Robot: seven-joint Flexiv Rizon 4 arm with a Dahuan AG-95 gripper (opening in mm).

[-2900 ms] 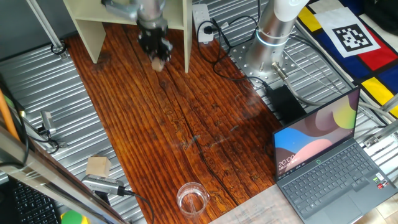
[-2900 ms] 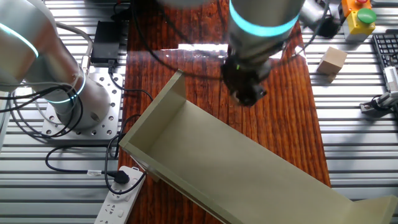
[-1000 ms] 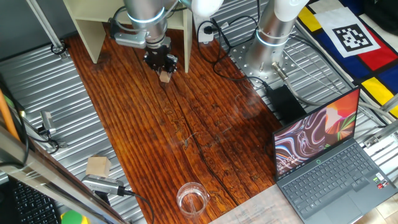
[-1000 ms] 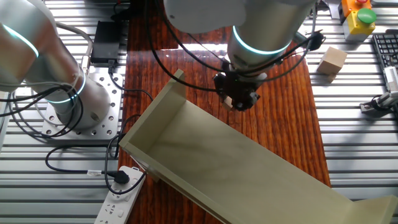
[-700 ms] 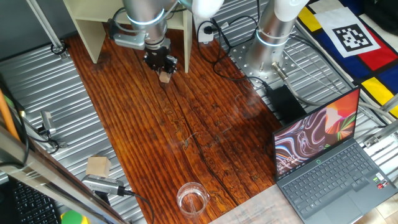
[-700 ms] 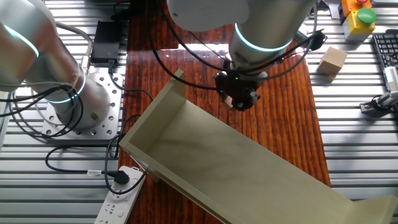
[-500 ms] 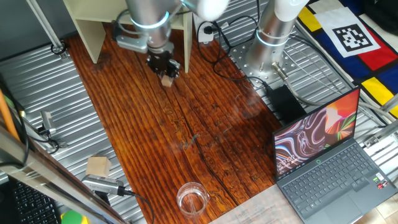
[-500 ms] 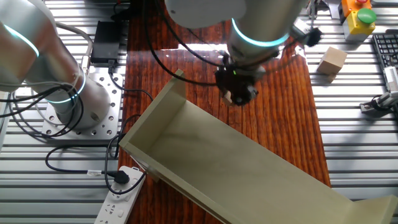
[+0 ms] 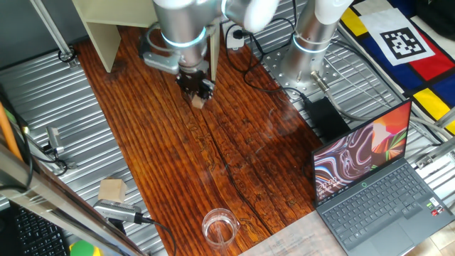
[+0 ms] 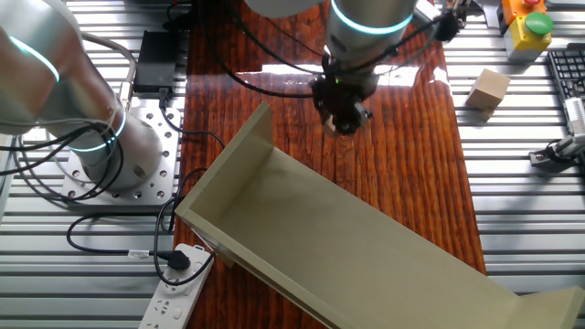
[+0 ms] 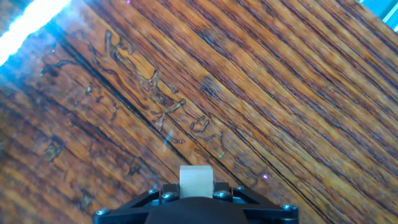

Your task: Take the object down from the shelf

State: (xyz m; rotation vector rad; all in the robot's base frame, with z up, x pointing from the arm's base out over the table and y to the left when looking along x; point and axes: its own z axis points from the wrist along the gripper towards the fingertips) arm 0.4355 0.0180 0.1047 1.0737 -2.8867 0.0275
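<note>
My gripper (image 9: pixel 197 94) is shut on the tiny light-tan wooden cube (image 9: pixel 198 101) and holds it well above the dark wooden tabletop (image 9: pixel 170 163), in front of the cream-beige shelf (image 9: pixel 99 28). In the other fixed view the gripper (image 10: pixel 344 119) hangs beyond the shelf's (image 10: pixel 302 228) upper edge, and the cube is mostly hidden by the fingers. In the hand view the cube (image 11: pixel 196 181) sits between the two black fingers (image 11: pixel 163 194) over bare wood grain.
A larger pale wooden block (image 9: pixel 112 190) lies at the table's left front edge, and shows again in the other fixed view (image 10: pixel 488 90). A glass (image 9: pixel 219 226) stands at the front. An open laptop (image 9: pixel 373 178), a power strip (image 9: pixel 231 25) and cables lie right.
The gripper, still shut on the cube, has moved away from the shelf, out over the table toward the front right, and slightly lower.
</note>
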